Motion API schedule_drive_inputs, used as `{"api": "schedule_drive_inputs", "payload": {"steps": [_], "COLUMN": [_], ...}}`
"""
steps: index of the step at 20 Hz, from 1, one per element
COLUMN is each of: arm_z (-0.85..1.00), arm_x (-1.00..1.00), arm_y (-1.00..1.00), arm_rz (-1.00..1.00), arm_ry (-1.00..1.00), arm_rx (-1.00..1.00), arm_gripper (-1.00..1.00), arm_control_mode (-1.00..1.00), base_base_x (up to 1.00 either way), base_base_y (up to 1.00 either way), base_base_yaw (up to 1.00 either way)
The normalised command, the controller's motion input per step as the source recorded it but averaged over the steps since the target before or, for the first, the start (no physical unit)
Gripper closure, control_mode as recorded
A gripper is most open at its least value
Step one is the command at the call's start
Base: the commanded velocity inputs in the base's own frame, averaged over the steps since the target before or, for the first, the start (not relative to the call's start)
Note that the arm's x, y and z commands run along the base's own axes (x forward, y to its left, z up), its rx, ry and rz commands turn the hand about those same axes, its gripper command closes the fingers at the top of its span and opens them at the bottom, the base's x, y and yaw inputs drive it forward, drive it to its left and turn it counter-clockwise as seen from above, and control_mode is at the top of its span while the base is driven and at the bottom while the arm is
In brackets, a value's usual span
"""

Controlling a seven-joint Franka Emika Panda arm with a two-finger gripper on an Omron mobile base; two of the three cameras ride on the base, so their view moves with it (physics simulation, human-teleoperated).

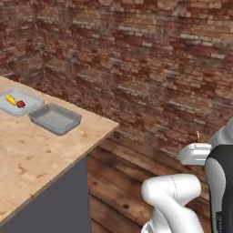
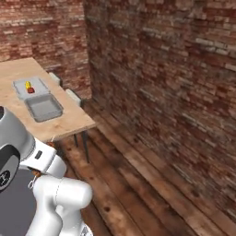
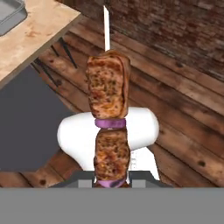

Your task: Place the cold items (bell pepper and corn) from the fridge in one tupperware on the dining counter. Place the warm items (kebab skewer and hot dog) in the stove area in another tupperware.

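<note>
My gripper (image 3: 112, 183) is shut on the lower end of the kebab skewer (image 3: 107, 89), whose browned meat chunks, purple onion rings and pale stick point away from the hand, over the wooden floor. On the dining counter (image 1: 41, 154), at its far end, lies the pale tupperware (image 1: 28, 96), holding the yellow corn (image 1: 10, 98) and the red bell pepper (image 1: 21, 104). Beside it, nearer the counter's corner, sits the darker, deeper tupperware (image 1: 54, 118), with nothing in it. The hand (image 1: 195, 154) hangs to the right of the counter, well short of both trays.
A brick wall (image 1: 150, 59) runs behind and to the right of the counter. Plank floor (image 2: 138, 175) lies between the counter's edge and the wall. Stools (image 2: 73, 97) stand against the counter's far side, and their dark legs (image 3: 65, 52) show below the top.
</note>
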Motion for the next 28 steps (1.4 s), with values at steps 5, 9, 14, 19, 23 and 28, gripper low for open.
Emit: {"api": "schedule_drive_inputs", "payload": {"steps": [5,9,14,19,23,28], "arm_z": [0.00,0.00,0.00,0.00,0.00,0.00], "arm_x": [0.00,0.00,0.00,0.00,0.00,1.00], "arm_y": [0.00,0.00,0.00,0.00,0.00,-0.11], "arm_rz": [0.00,0.00,0.00,0.00,0.00,0.03], "arm_ry": [0.00,0.00,0.00,0.00,0.00,0.34], "arm_rx": [0.00,0.00,0.00,0.00,0.00,0.04], "arm_gripper": [1.00,1.00,1.00,1.00,1.00,1.00], "arm_control_mode": [1.00,1.00,1.00,1.00,1.00,-1.00], "base_base_x": [0.89,0.82,0.73,0.80,0.94,0.00], "base_base_y": [-0.08,-0.21,-0.63,-0.48,-0.15,0.00], "base_base_yaw": [0.82,0.89,0.62,0.47,0.21,0.00]}}
